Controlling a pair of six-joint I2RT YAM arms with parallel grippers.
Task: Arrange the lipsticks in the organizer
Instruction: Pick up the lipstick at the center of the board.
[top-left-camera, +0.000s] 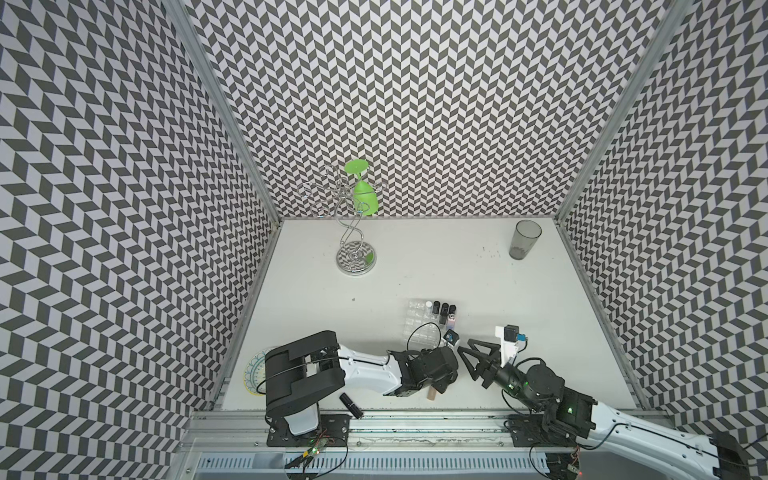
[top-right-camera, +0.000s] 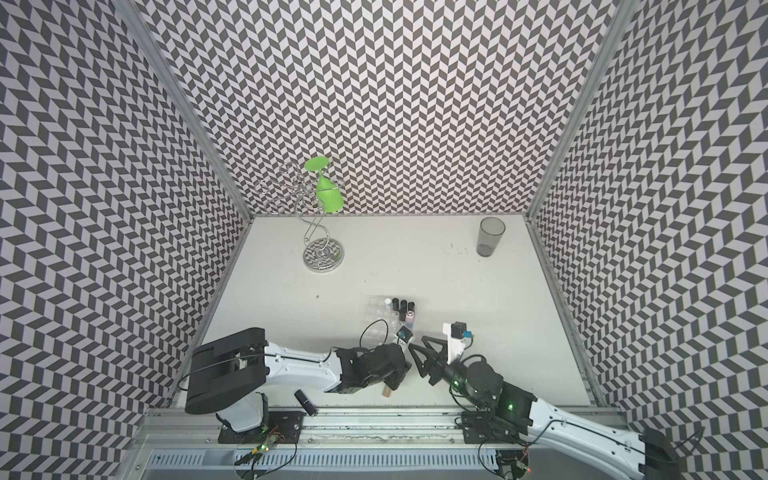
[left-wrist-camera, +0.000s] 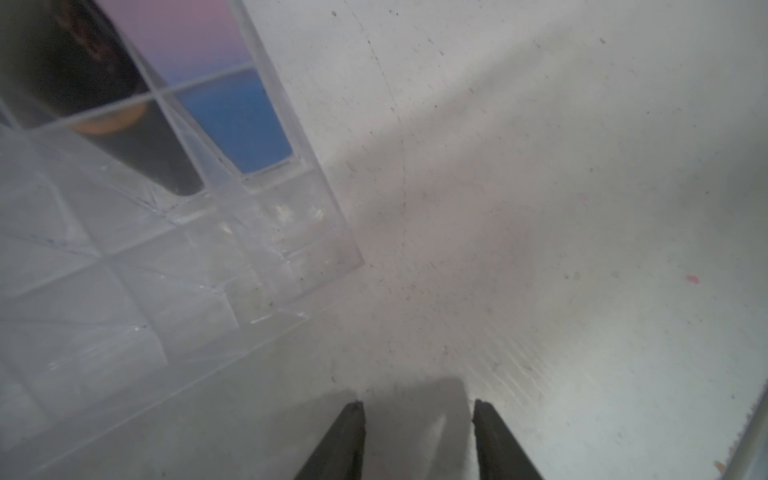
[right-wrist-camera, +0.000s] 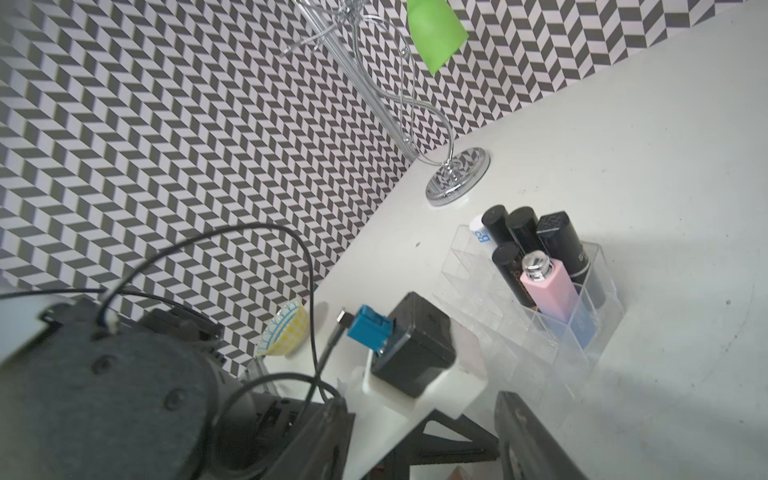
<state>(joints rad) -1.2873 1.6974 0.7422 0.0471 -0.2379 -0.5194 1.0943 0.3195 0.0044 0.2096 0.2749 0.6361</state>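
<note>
Hovering left end effector (left-wrist-camera: 417, 406), spread and empty, just beside organizer's (left-wrist-camera: 108, 274) corner toward the tabletop's (left-wrist-camera: 540, 208) front edge; holding right end effector (top-left-camera: 467, 363) spread.

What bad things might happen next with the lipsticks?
1. The black lipstick lies by the table's front edge; a nudge might roll it off.
2. The left gripper and right gripper sit close together beside the organizer; they might bump each other or it, tipping the standing lipsticks.
3. The tan lipstick lies partly under the left arm, which might shove it.
</note>
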